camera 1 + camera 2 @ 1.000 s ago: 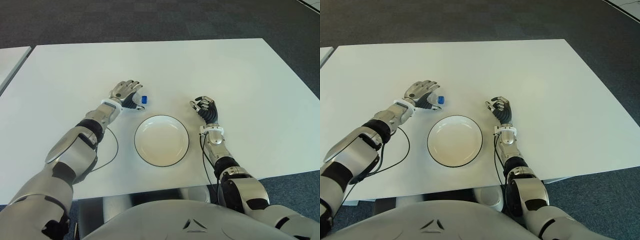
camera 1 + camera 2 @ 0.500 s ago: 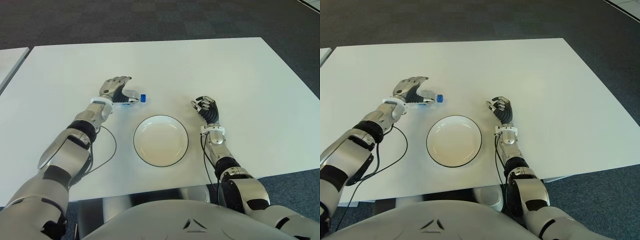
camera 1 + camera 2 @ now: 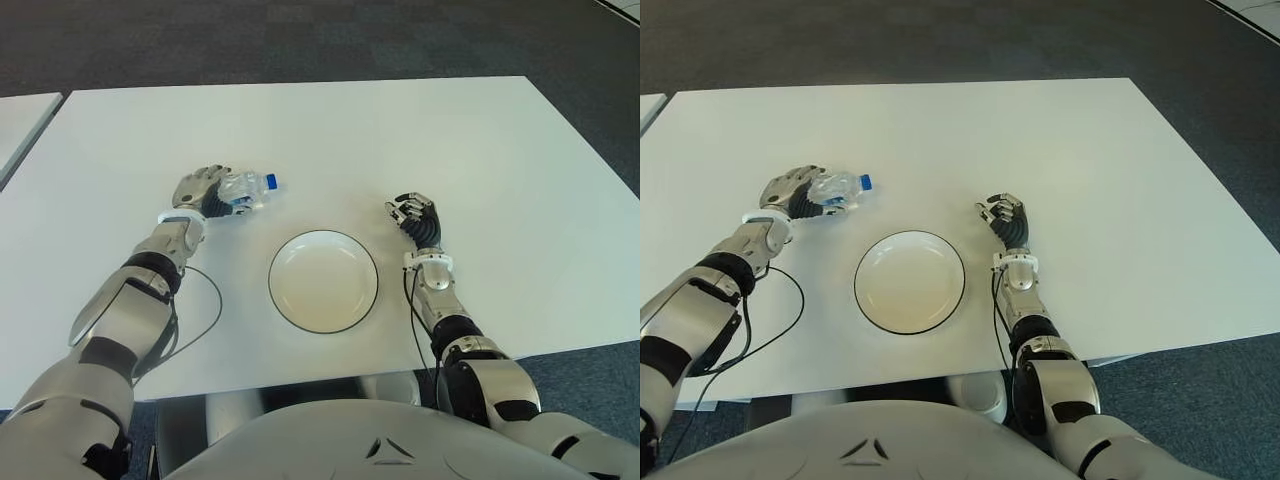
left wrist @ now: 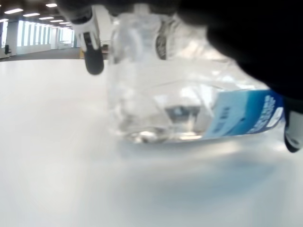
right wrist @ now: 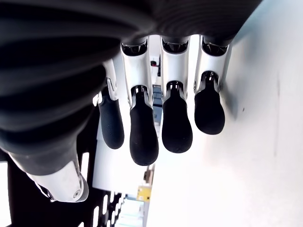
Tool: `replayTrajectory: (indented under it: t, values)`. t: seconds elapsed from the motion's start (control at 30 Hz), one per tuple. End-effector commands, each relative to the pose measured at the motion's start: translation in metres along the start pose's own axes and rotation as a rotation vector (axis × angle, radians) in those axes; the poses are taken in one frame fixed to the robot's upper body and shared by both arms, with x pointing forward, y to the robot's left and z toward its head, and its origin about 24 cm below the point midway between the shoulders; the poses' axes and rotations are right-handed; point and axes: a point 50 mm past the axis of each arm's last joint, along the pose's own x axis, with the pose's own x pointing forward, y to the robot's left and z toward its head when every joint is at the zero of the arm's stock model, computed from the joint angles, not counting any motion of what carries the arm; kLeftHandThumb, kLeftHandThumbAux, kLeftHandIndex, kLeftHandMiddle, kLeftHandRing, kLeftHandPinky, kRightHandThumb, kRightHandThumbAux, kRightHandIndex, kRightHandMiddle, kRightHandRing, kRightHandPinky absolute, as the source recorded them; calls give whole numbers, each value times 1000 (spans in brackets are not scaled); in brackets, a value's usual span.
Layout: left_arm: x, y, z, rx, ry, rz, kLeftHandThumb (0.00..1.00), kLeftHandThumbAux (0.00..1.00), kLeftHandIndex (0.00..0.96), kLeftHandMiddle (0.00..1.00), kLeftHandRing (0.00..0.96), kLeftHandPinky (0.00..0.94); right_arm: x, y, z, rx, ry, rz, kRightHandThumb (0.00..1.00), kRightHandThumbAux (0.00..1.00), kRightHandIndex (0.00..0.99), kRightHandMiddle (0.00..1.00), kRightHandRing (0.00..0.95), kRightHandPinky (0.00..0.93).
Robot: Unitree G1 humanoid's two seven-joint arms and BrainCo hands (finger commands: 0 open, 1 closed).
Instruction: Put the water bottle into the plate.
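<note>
- Bottle: clear, with a blue cap and a blue label, lying on its side by the open left hand, well apart from the plate.
- The left fingers are open behind the body end; the cap end sticks out past the fingertips, pointing toward the table's middle.
- In the left wrist view the bottle sits very low, at or just over the table; I cannot tell whether it touches or is just clear of it.
- The plate lies beyond the cap end and nearer the robot, empty.
- The right hand shows on the far side of the plate from the bottle, its fingers curled and holding nothing.
- Risk, as I judge it: a hold here would cover only one end of a smooth, round body, so the free end could sag or the bottle twist out during the carry.
- Travelling this low, the cap could catch the plate's rim and shove the plate.
- Released on its side, the bottle may roll over the shallow rim.
</note>
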Motion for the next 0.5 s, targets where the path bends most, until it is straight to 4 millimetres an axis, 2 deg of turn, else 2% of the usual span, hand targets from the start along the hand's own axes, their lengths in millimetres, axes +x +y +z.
replayTrajectory:
  t: [0.03,0.27,0.5]
  values:
    - [-6,-20,4,93,17,-77,655,404,0,1,2,4,-10,0,-15,24,78,-12,707,728,435,687,694,688]
    - [-6,-30,11,307,61,-152,623,344,0,0,0,0,-10,-1,-15,25,77,-17,707,728,434,679,686,679]
    - [-8,-37,16,420,76,-208,599,300,0,0,0,0,-11,-1,-14,36,65,-10,707,728,434,677,684,683]
